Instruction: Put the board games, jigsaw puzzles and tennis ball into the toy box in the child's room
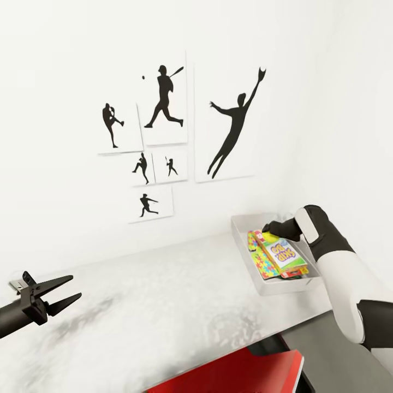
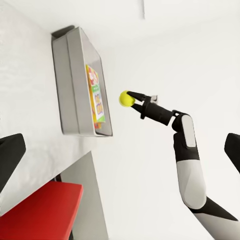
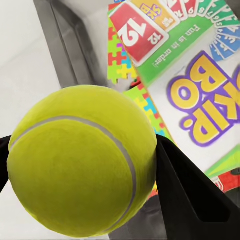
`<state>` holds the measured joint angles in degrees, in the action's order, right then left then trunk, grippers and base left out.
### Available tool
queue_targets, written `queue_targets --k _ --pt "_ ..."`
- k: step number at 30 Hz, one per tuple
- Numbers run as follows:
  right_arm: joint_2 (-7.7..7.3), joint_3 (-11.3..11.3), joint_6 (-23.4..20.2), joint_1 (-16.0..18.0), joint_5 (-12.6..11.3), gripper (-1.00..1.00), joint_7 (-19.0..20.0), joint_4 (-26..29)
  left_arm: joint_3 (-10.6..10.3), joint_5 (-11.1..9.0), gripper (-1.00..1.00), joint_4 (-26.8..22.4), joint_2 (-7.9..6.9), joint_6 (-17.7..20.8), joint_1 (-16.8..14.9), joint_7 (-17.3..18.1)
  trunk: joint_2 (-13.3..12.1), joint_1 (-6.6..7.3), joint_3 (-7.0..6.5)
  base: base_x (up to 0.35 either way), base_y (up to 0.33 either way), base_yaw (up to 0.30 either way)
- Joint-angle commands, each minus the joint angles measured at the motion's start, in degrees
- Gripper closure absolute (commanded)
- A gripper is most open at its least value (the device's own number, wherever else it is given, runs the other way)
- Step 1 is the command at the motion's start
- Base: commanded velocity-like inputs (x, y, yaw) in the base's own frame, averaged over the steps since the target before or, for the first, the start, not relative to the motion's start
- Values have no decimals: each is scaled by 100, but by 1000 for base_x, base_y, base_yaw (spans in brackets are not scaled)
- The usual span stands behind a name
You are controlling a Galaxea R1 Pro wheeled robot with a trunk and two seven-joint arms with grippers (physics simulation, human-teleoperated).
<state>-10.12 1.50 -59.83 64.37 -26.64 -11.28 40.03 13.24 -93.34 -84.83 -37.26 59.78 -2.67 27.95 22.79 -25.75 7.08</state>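
Now I hold my right claw [image 2: 131, 98] over the shallow grey toy box [image 1: 243, 248] on the pale tabletop [image 1: 164, 305], clamped on the fuzzy yellow tennis ball [image 3: 82, 160]; left claw [image 1: 64, 292] spread wide.

The tennis ball [image 3: 82, 160] looks fuzzy and matt, a yellow-green felt crossed by a smooth pale seam. The right hand [image 2: 134, 100] gripping it is matt black, like hard plastic; the left hand [image 1: 61, 295] has the same dull black finish. The toy box [image 1: 240, 240] looks like smooth light grey plastic with a soft sheen. Inside it, the green-white board game [image 3: 200, 100] has a glossy printed card cover, and the jigsaw puzzle [image 3: 120, 60] beneath shows flat, bright printed card. The tabletop [image 1: 164, 305] is pale, smooth and faintly mottled, with a satin look.
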Motion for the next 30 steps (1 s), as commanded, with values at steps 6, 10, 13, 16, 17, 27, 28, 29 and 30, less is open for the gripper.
queue_targets --k 6,10,13,16,17,27,28,29,30 --pt "1 -361 -17 5 -69 100 -74 -2 3 27 -100 2 -1 22 -6 35 13 -3 69 0 0 0" --pt "1 -421 -17 5 -69 100 -75 -3 3 27 -100 2 -1 22 -6 35 13 -3 107 0 0 0" --pt "6 -435 -17 5 -69 100 -76 -4 3 27 -100 2 -1 22 -6 35 13 -3 135 0 0 0" --pt "7 -438 -17 5 -73 100 -71 -4 3 27 -100 2 -1 22 -6 35 13 -3 163 0 0 0" --pt "8 -439 -17 5 -75 100 -70 -4 3 27 -100 2 -1 22 -6 35 13 -3 173 0 0 0" --pt "10 -440 -17 5 -78 100 -54 -4 3 27 -100 2 -1 22 -6 35 13 -3 267 0 0 0" --pt "10 -440 -17 5 -78 100 -52 -4 3 27 -100 2 -1 22 -6 35 13 -3 276 0 0 0" --pt "10 -440 -17 5 -78 100 -51 -4 3 27 -100 2 -1 22 -6 35 13 -3 286 0 0 0" --pt "10 -440 -17 5 -78 100 -51 -4 3 27 -100 2 -1 22 -6 35 13 -3 295 0 0 0"
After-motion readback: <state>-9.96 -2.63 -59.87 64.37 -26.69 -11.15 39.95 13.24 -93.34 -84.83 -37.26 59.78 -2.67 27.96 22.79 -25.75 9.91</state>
